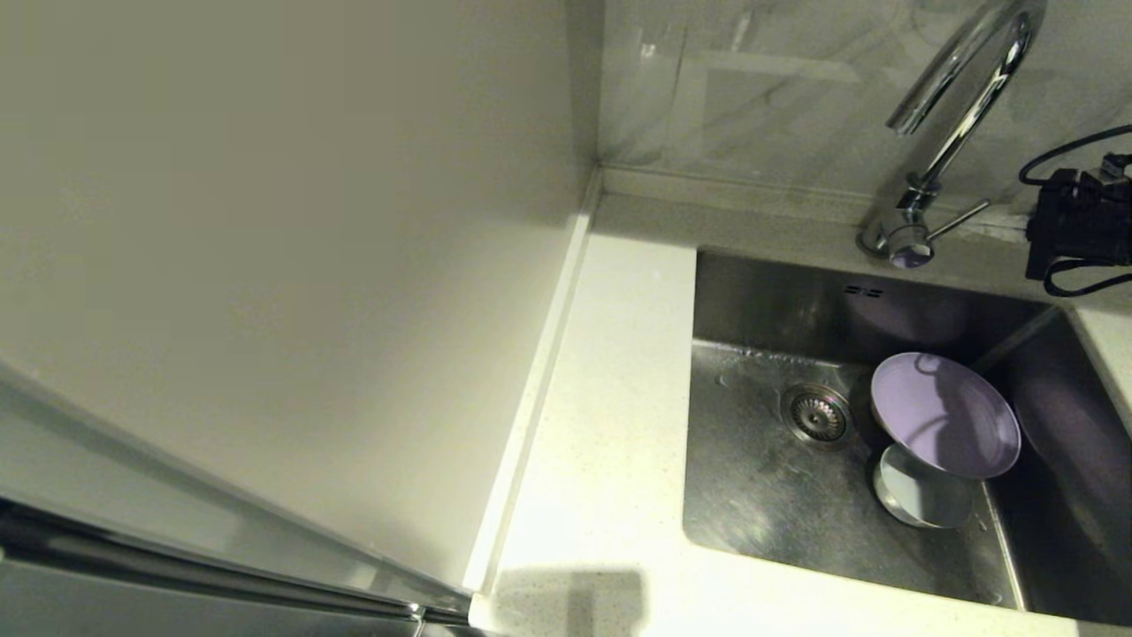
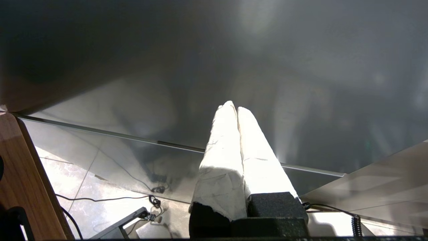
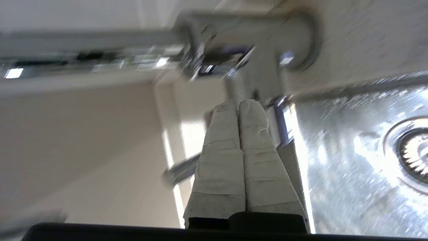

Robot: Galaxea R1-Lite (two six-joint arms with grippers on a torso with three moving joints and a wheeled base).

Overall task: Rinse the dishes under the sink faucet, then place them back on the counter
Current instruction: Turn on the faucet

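Observation:
In the head view the steel sink holds a lilac plate, tilted and leaning on a pale bowl that lies on its side right of the drain. The chrome faucet rises behind the basin, its thin lever pointing towards my right arm's black wrist. My right gripper is shut and empty, its tips close to the faucet's base; contact with the lever cannot be told. My left gripper is shut and empty, parked low, away from the sink.
White speckled counter runs along the sink's left side and front. A cream wall panel fills the left. The left wrist view shows a steel panel, floor tiles and cables.

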